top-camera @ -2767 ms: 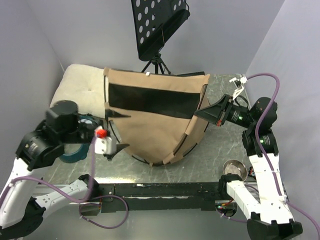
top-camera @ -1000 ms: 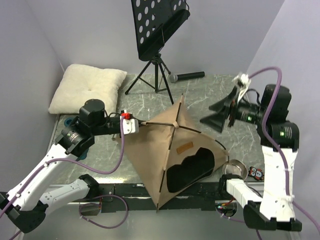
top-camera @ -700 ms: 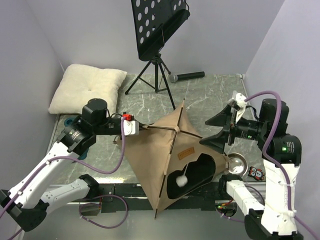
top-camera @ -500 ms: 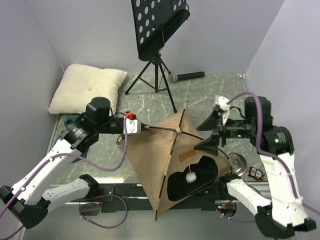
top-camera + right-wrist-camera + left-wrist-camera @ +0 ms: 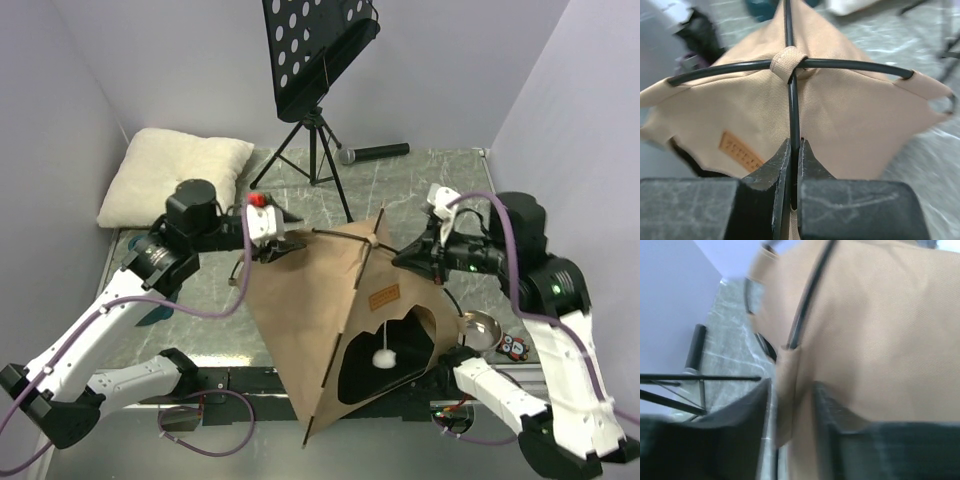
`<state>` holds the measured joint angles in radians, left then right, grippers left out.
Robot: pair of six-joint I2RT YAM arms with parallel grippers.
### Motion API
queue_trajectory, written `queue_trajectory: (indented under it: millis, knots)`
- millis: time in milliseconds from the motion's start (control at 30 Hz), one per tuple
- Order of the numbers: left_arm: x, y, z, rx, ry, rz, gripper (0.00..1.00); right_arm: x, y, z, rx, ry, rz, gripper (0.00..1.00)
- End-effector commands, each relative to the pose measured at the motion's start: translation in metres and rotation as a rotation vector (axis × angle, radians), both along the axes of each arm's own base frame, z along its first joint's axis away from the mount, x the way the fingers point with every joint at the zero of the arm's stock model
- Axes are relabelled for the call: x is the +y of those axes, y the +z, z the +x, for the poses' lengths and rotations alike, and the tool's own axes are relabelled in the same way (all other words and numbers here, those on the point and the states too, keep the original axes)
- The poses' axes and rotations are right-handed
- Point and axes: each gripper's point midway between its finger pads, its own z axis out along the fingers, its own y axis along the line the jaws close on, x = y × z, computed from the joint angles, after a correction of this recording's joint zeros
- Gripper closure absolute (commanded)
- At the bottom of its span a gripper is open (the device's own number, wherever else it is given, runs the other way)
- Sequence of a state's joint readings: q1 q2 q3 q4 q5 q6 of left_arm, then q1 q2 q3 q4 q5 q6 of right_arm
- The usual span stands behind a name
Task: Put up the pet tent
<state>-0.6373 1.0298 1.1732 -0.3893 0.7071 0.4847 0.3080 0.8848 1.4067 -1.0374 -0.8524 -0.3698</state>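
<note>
Right fingers now clamped on the pet tent's black pole; left fingers newly parted around a corner tab. Tent is held aloft over tabletop's near edge; support apparently transferred.

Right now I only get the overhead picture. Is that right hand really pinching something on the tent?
Observer: Yes. Its wrist camera shows the right hand shut on a thin black pole of the pet tent.
Visitor: And the left hand?
Observer: The left hand has its fingers apart, with a tan edge flap between them.
Visitor: What joins the poles?
Observer: A tan webbing loop at their crossing.
</note>
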Motion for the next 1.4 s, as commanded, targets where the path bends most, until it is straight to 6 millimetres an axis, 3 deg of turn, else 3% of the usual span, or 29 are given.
queue_trajectory:
  millis: [0,167,300,433,533,667,767,867,1033,1233,1367]
  knots:
    - [0.006,0.09,0.001,-0.014,0.103,-0.25,0.34,-0.025,0.038,0.012,-0.134,-0.23,0.044,1.0]
    - [0.023,0.136,0.01,0.026,0.187,-0.373,0.0,-0.042,0.052,-0.005,-0.155,-0.314,0.053,1.0]
    - [0.033,0.17,0.018,0.006,0.248,-0.446,0.0,-0.066,0.054,-0.001,-0.135,-0.499,0.047,1.0]
    - [0.036,0.185,0.021,-0.023,0.264,-0.491,0.0,-0.086,0.055,0.009,-0.152,-0.651,0.054,1.0]
    - [0.037,0.184,0.032,-0.012,0.309,-0.496,0.0,-0.108,0.071,0.027,-0.22,-0.802,0.072,1.0]
    - [0.041,0.176,0.045,0.005,0.373,-0.498,0.0,-0.13,0.115,0.057,-0.336,-0.964,0.127,1.0]
    - [0.041,0.16,0.051,0.082,0.415,-0.494,0.0,-0.146,0.153,0.082,-0.385,-1.09,0.174,1.0]
    - [0.045,0.146,0.054,0.108,0.455,-0.475,0.0,-0.158,0.169,0.109,-0.384,-1.198,0.186,1.0]
    - [0.059,0.129,0.06,0.111,0.538,-0.446,0.0,-0.174,0.152,0.146,-0.35,-1.339,0.146,1.0]
    - [0.075,0.106,0.07,0.141,0.635,-0.4,0.0,-0.146,0.124,0.176,-0.331,-1.138,0.198,1.0]
    - [0.086,0.089,0.075,0.186,0.692,-0.383,0.0,-0.15,0.087,0.193,-0.262,-1.146,0.097,1.0]
